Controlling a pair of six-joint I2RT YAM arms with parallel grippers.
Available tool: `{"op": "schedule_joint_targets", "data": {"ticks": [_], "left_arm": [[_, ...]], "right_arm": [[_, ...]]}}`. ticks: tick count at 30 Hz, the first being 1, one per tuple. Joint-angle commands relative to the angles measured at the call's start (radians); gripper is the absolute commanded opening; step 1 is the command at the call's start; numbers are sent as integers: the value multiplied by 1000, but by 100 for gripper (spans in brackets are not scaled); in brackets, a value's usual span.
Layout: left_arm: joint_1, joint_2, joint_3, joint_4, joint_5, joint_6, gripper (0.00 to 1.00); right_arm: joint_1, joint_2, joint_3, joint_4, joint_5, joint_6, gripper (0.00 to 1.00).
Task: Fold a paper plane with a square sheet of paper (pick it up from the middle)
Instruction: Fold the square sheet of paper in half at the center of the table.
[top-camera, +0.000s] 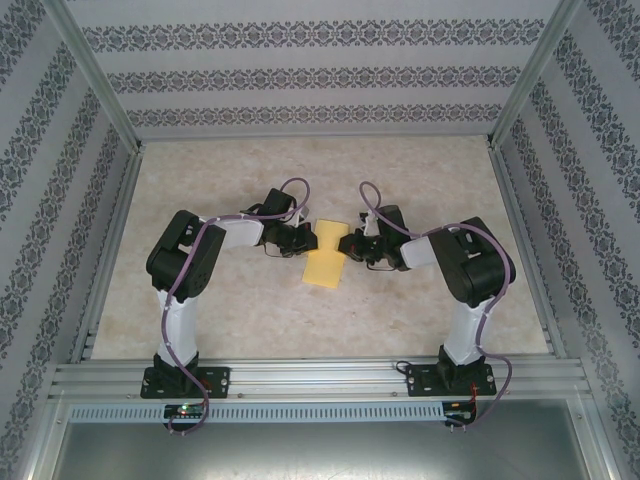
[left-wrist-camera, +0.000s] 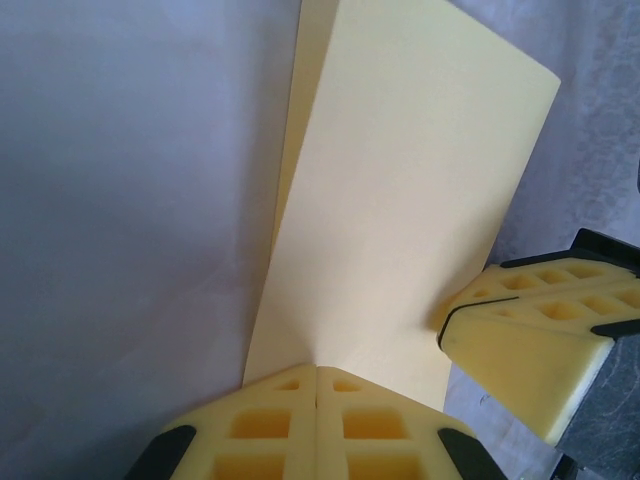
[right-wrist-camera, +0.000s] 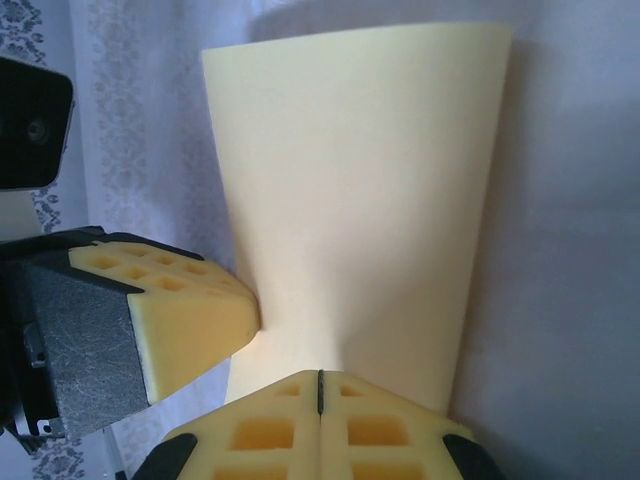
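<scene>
The left gripper (top-camera: 300, 241) is pressed together on the left long edge of the paper (top-camera: 325, 258), at about mid-length. The paper sits between the two grippers over the middle of the desk (top-camera: 250, 320). It is a doubled strip whose long axis runs from near to far. The right gripper (top-camera: 346, 246) pinches the opposite long edge, facing the left one. Neither gripper is nearer than the other, so the next crease likely follows that axis, between the tips.
</scene>
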Motion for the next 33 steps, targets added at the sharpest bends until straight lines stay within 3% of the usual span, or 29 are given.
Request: {"op": "schedule_joint_targets", "data": {"ticks": [1, 15, 25, 33], "left_arm": [[-12, 44, -7, -102, -61, 33, 0], [-12, 44, -9, -101, -60, 32, 0], [-13, 40, -6, -111, -61, 38, 0], [-13, 40, -6, -109, -58, 36, 0]], "right_arm": [[-12, -43, 69, -63, -9, -25, 0], [-44, 78, 50, -20, -3, -27, 0], [-54, -9, 143, -146, -20, -47, 0], [-72, 50, 201, -165, -36, -22, 0]]}}
